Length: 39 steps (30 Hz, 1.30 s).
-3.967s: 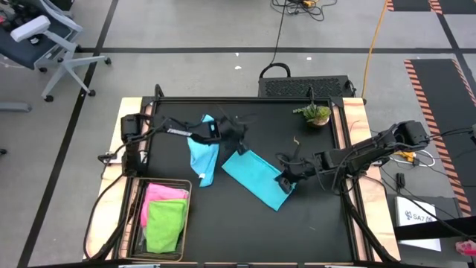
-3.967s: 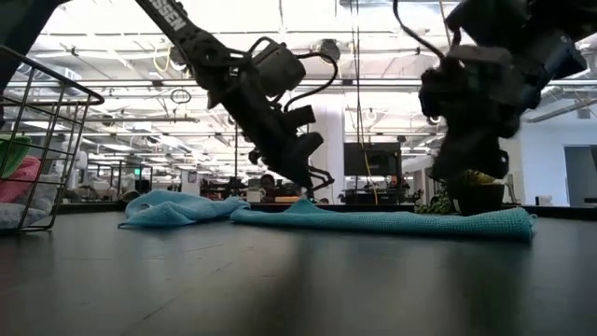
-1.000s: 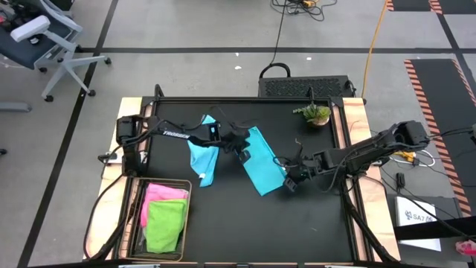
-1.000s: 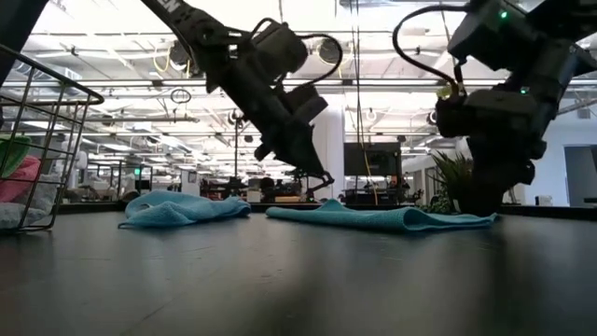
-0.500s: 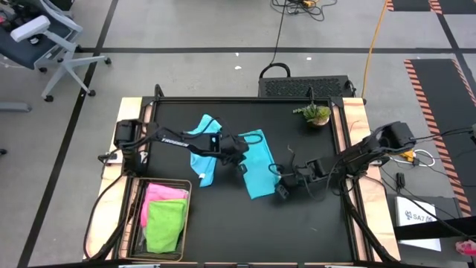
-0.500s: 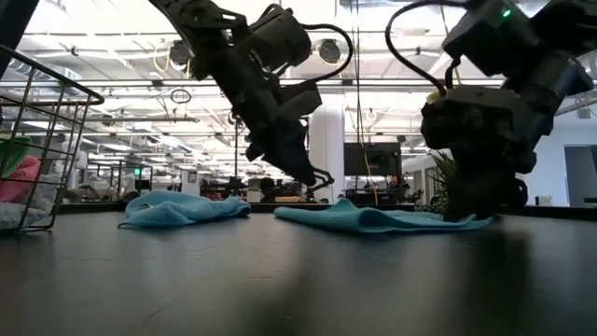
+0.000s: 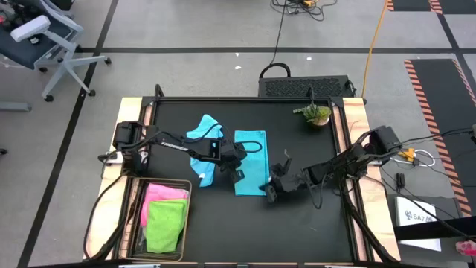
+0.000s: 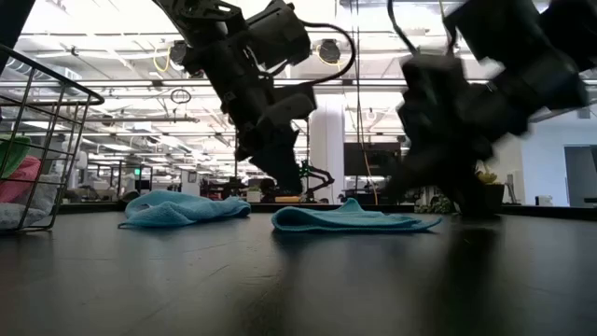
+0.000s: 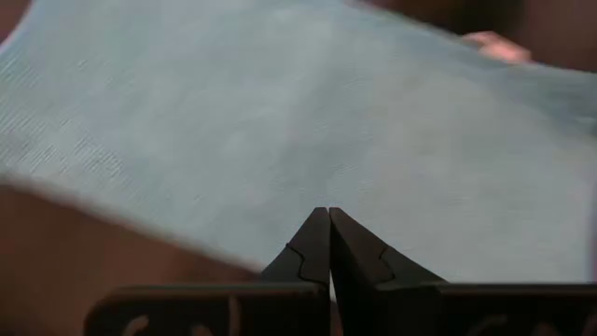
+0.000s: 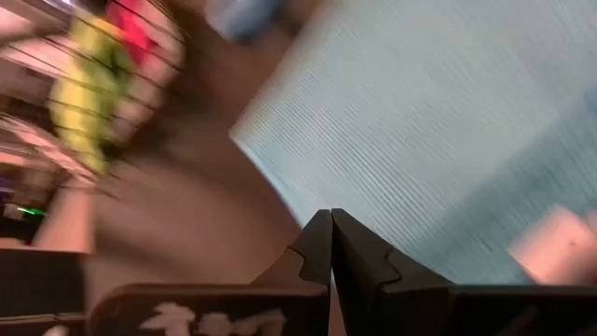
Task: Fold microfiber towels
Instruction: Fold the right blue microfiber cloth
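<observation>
High view showed the folded teal microfiber towel (image 7: 251, 161) lying flat mid-table (image 7: 312, 231), beside the crumpled light blue microfiber towel (image 7: 202, 141); the left end effector (image 7: 237, 176) and right end effector (image 7: 271, 195) stood closed, empty, at its near corners.

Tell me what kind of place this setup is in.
Probably a robotics lab in a big open workshop hall. A black table carries two robot arms, cables trail over a taped concrete floor, an office chair stands aside, and strip lights line a high ceiling.

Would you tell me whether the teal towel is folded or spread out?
Folded: the teal towel lies as a narrow rectangle, with a doubled edge in the low view.
</observation>
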{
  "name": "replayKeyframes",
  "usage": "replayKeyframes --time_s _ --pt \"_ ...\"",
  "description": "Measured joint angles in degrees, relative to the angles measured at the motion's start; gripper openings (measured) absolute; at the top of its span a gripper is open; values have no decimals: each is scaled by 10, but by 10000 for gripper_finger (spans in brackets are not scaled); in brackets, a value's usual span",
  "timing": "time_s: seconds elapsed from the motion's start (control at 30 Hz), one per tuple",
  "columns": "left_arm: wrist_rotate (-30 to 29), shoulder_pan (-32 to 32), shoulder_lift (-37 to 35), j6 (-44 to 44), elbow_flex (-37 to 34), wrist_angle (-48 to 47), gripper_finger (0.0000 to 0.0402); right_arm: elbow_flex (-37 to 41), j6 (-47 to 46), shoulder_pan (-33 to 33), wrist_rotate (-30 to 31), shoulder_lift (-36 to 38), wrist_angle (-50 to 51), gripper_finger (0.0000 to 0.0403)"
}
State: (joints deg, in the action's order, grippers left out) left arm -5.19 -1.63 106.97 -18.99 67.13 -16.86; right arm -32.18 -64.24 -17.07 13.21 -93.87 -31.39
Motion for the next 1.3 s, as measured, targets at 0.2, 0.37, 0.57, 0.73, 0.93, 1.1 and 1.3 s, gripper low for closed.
replayKeyframes --time_s 0.2,0.37,0.57,0.73,0.93,1.1,1.3 --pt "-47 -32 -47 -29 0 -25 3 -38 152 65 0 90 64 0" --pt "-60 -91 -78 -71 1 -43 2 -57 249 159 -53 147 183 0" --pt "-20 -148 -80 -78 0 -71 10 -56 310 294 -186 163 233 0" --pt "3 -167 -80 -69 0 -59 16 -79 362 380 -284 166 234 14" --pt "9 -170 -80 -82 0 -41 56 -163 442 431 -348 146 307 70" --pt "4 -173 -80 -98 0 -18 87 -326 575 443 -345 112 530 98" --pt "5 -177 -80 -101 0 -8 94 -449 689 436 -217 44 740 92"
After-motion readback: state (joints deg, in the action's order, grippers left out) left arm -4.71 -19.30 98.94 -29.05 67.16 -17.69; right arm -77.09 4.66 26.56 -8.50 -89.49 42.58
